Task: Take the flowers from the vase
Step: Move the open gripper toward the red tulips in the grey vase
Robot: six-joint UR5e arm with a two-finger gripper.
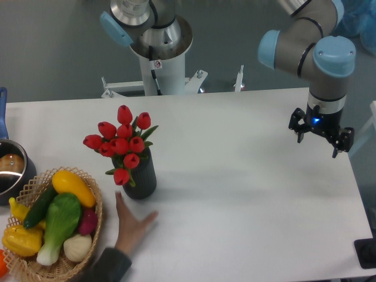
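Claw [320, 136] fingers are seen spread, empty, at three o'clock above the bench [247, 194]. Flowers [121, 142] are held upright in the vase [141, 175] at nine o'clock, well apart.

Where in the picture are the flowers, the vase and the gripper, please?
flowers [123, 144]: fixed camera view, on a red bud in the middle of the bunch.
vase [143, 176]: fixed camera view, on its dark ribbed side.
gripper [320, 140]: fixed camera view, midway between its fingertips.
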